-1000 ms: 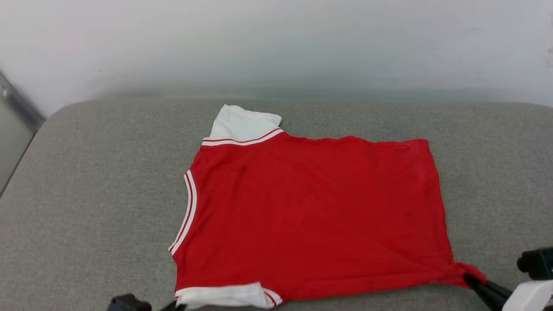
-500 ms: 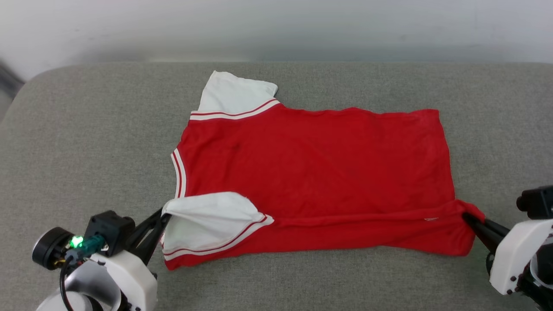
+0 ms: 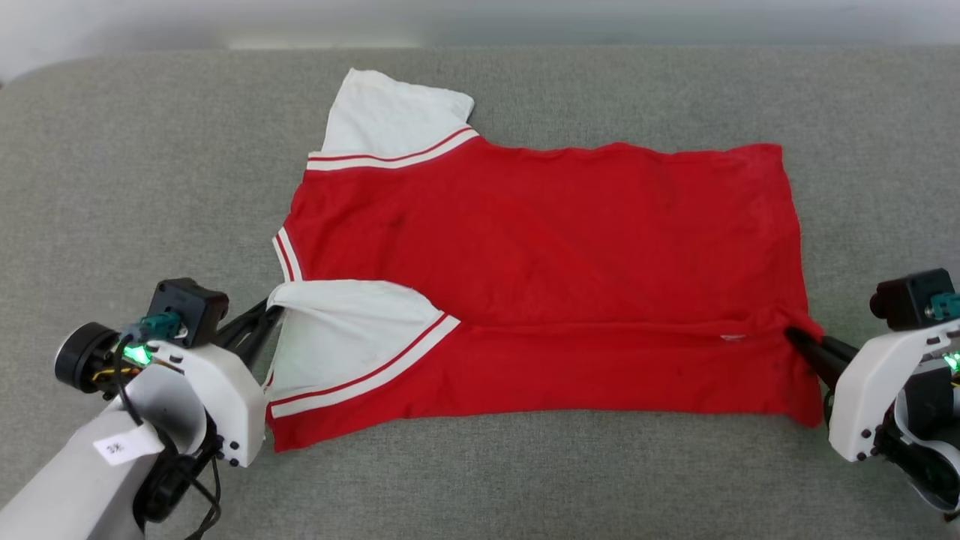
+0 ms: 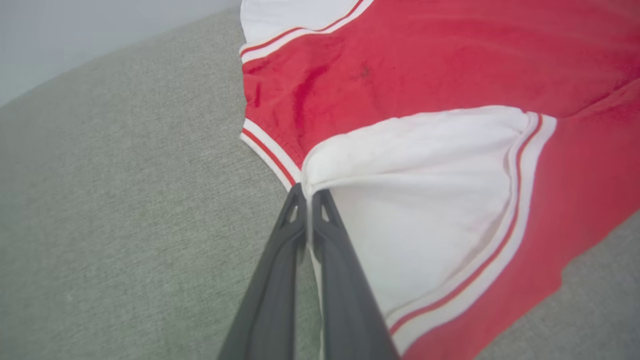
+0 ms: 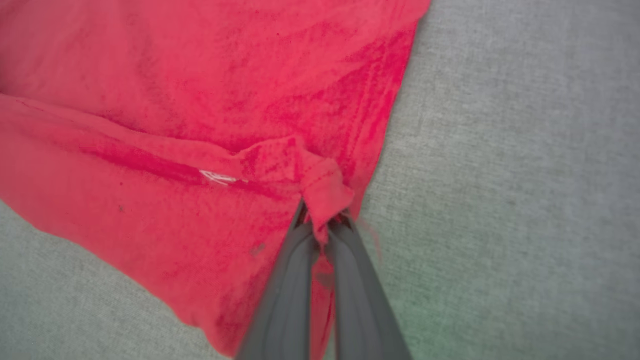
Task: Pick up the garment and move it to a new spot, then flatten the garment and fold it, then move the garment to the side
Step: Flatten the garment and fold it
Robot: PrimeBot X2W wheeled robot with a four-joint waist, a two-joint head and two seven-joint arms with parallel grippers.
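The garment [image 3: 540, 247], a red shirt with white sleeves and red-and-white trim, lies spread on the grey cushion, neck to the left and hem to the right. Its near edge is lifted and folded over toward the far side. My left gripper [image 3: 271, 309] is shut on the edge of the near white sleeve [image 4: 415, 200], seen close in the left wrist view, where the left gripper [image 4: 307, 190] pinches the cloth. My right gripper [image 3: 795, 335] is shut on the near hem corner [image 5: 320, 185], bunched at the right gripper [image 5: 322, 220]. The far sleeve [image 3: 390, 116] lies flat.
The grey fabric cushion [image 3: 150, 187] stretches wide on all sides of the shirt. A pale wall [image 3: 480, 19] runs behind its far edge. My white forearms sit at the lower left [image 3: 187, 390] and lower right [image 3: 877, 390].
The head camera has tilted down. Both grippers have carried the near edge of the garment up and over toward the far side, so the near sleeve now lies on the red body.
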